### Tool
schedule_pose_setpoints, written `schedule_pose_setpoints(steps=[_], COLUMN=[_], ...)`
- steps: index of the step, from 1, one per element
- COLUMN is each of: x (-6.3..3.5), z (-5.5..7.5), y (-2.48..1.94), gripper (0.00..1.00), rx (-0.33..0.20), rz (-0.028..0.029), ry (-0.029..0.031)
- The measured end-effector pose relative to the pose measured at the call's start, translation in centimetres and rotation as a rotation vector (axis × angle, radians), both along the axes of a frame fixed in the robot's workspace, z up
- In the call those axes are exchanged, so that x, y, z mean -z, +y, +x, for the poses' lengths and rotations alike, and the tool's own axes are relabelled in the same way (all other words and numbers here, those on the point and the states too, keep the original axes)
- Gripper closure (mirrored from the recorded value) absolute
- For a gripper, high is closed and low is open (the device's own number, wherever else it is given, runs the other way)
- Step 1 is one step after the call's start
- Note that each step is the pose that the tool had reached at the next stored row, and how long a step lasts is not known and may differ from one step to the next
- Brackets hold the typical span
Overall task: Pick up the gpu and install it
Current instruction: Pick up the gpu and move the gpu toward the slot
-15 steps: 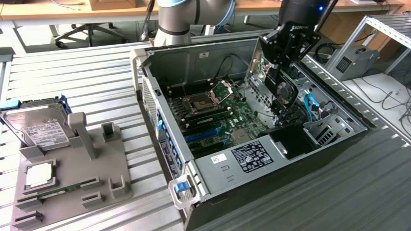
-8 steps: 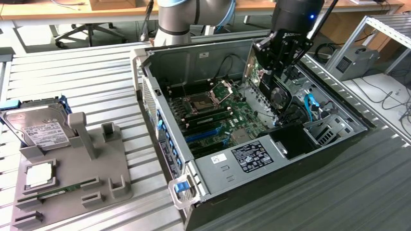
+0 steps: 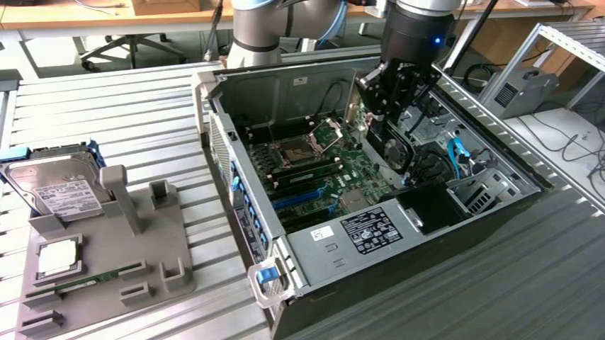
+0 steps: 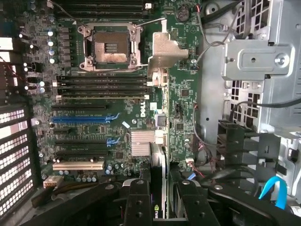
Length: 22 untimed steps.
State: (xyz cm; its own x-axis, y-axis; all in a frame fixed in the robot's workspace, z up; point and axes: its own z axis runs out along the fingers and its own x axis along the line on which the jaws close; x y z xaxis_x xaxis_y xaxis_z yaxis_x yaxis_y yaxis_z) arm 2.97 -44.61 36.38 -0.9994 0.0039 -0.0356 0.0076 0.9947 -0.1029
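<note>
The graphics card [image 3: 393,145] is clamped btw. the fingers of the gripper [image 3: 389,99] and hung inside the open PC case [image 3: 283,248], above the motherboard [image 3: 331,177]. In the wrist view it is seen edge-on and gripped near the middle of its long top edge, prob. so bracket and connector edge are left free. It is not seated in any slot [image 4: 84,117]. A hard drive [image 3: 61,188] is left on the grey holder [image 3: 142,255], well apart from the case.
</note>
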Motion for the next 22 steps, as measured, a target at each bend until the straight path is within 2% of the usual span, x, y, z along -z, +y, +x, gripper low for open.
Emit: schedule_pose_setpoints(steps=[3, 10, 11, 15, 22], x=[0.34, 1.33, 1.52, 2.09, 2.11], z=[-0.3, -0.5, -0.6, -0.8, -0.8], y=[0.78, 3.43, 3.6, 3.79, 3.8], gripper=[0.74, 0.74, 0.74, 0.74, 0.74], rx=[-0.003, -0.007, -0.007, -0.007, -0.007], rz=[0.0, 0.0001, 0.0001, 0.0, 0.0], ry=[-0.0008, -0.0009, -0.0009, -0.0009, -0.0009])
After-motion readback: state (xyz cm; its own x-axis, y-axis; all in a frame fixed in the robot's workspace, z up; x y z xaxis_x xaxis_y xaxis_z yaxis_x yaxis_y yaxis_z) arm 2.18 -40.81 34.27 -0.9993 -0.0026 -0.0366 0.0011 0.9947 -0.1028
